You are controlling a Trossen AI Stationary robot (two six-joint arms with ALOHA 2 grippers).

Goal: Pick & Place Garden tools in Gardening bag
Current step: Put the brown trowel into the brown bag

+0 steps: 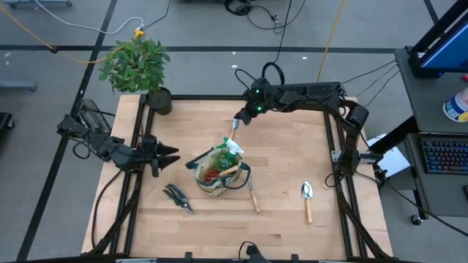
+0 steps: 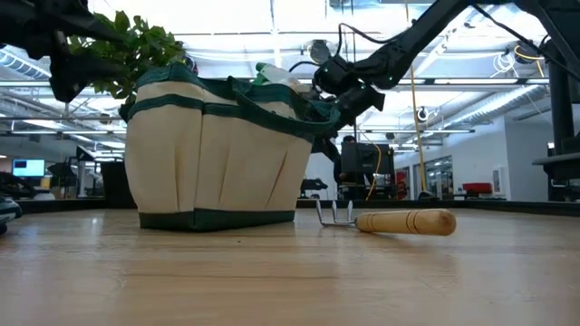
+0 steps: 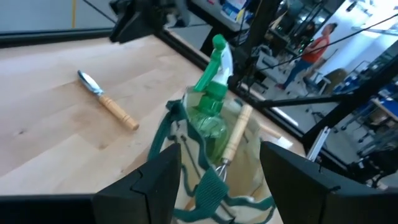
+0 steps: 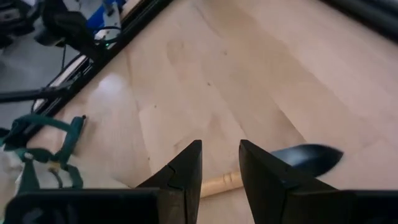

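Note:
The beige gardening bag [image 1: 219,175] with green trim stands on the table's middle; it also shows in the low view [image 2: 217,154]. In it are the green spray bottle [image 3: 211,93], a wooden-handled tool [image 3: 235,134] and something red [image 1: 211,174]. On the table lie the black pruning shears [image 1: 178,197], the rake [image 1: 254,196] and a trowel [image 1: 307,197]. My left gripper [image 1: 170,155] is open and empty, level, just left of the bag. My right gripper [image 1: 237,123] is open and empty, above the table just beyond the bag's far side.
A potted green plant [image 1: 139,66] stands at the table's far left corner. The rake [image 2: 390,220] lies right of the bag toward the near edge. Bare wood lies to the right and near side. A person [image 3: 311,46] stands in the room beyond.

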